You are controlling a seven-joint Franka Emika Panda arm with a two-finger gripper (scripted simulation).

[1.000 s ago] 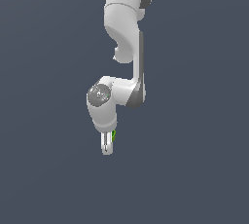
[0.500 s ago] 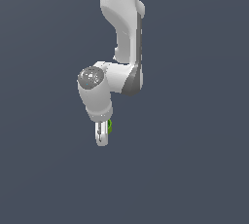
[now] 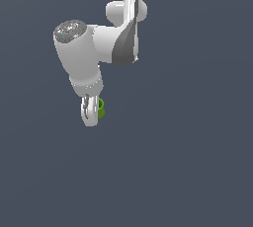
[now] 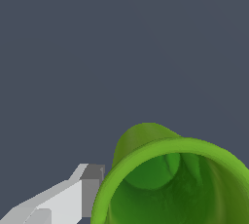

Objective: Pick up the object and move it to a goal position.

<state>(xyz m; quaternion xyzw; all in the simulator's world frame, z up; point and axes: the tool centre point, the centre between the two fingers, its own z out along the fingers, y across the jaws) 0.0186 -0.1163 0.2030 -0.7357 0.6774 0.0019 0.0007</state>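
- Risk of the cup slipping out: in the exterior view the tool (image 3: 91, 114) hangs below the white wrist with the green cup (image 3: 101, 108) showing only as a sliver on its side toward the exterior view's right. That looks like a hold near the cup's edge, not around its middle. A quick swing or a sudden stop of the arm could work it loose.
- Risk of the cup tilting: the wrist view looks straight into the cup's open mouth (image 4: 180, 184), which fills the picture's corner. One grey-tipped finger (image 4: 90, 189) lies against the outside of the rim. The other finger is out of view, so I cannot say how squarely the wall is pinched. An uneven pinch on a hollow wall could let the cup rotate between the pads.
- Risk of a long drop: no counter or other support shows in either view, only flat grey ground. If the cup falls, I judge it would be hard to recover.
- Tool state: the fingers stand well apart, clamped on the cup, which is carried in the air just beneath the wrist.
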